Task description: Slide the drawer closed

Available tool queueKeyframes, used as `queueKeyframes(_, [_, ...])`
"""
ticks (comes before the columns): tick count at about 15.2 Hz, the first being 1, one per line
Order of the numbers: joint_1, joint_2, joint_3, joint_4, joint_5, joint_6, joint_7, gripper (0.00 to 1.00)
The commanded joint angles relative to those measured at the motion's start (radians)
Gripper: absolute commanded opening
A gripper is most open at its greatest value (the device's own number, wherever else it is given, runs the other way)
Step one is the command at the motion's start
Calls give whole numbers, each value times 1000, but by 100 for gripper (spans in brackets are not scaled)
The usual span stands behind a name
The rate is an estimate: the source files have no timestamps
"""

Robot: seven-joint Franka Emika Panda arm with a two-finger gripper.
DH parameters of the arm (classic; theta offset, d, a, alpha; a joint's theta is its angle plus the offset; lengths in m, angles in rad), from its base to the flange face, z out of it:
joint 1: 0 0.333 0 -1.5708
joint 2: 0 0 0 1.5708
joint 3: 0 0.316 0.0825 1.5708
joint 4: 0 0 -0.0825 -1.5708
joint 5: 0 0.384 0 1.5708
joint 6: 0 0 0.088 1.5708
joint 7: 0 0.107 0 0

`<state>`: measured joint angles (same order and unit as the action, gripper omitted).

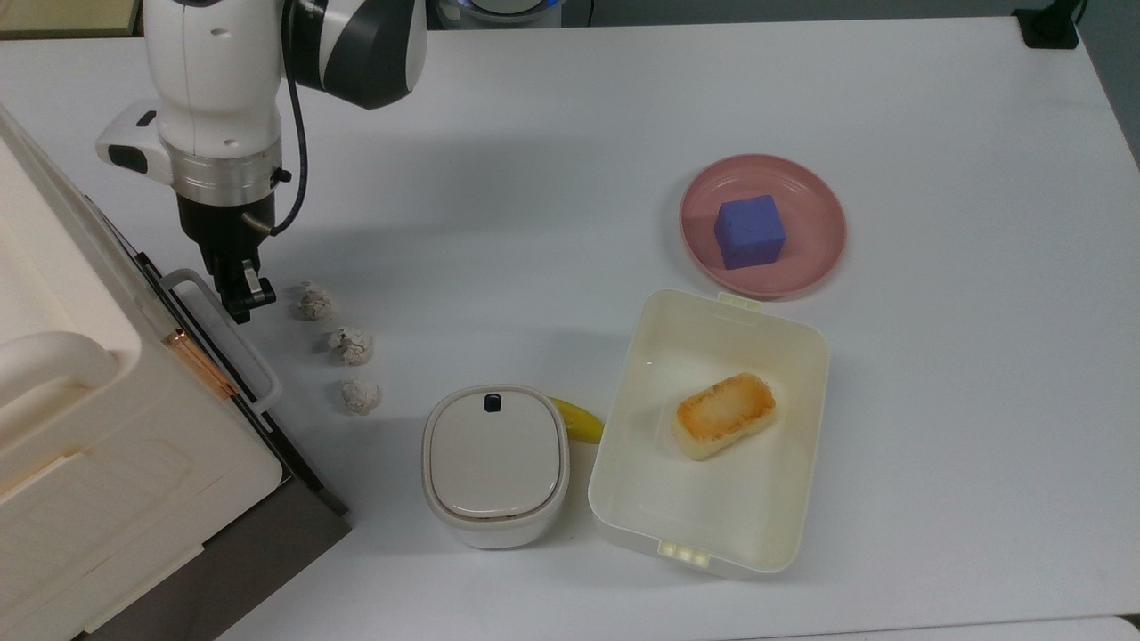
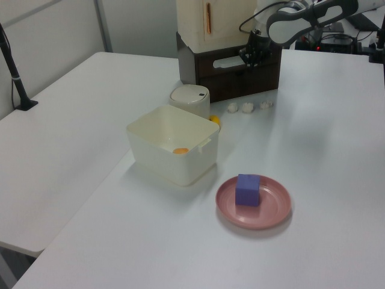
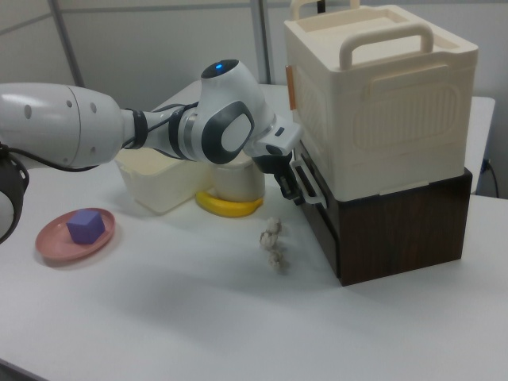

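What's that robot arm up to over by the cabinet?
It is sliding a drawer shut. The gripper sits against the drawer's white loop handle, and the dark front panel looks flush with the cabinet, so the drawer appears closed. Three small crumpled white lumps lie on the table just in front.

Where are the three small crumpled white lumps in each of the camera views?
Top view: the lumps sit left of centre, between drawer handle and lidded container.
Left view: upper centre, before the dark drawer front.
Right view: centre, left of the dark base.
Shared landmark: the white loop handle.
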<state>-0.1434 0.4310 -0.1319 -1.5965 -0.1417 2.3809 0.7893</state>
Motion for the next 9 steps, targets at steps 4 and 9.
queueKeyframes(4, [106, -176, 5, -51, 60, -333, -489, 25])
queueKeyframes(9, [179, -319, 3, -86, 136, -526, -729, 89])
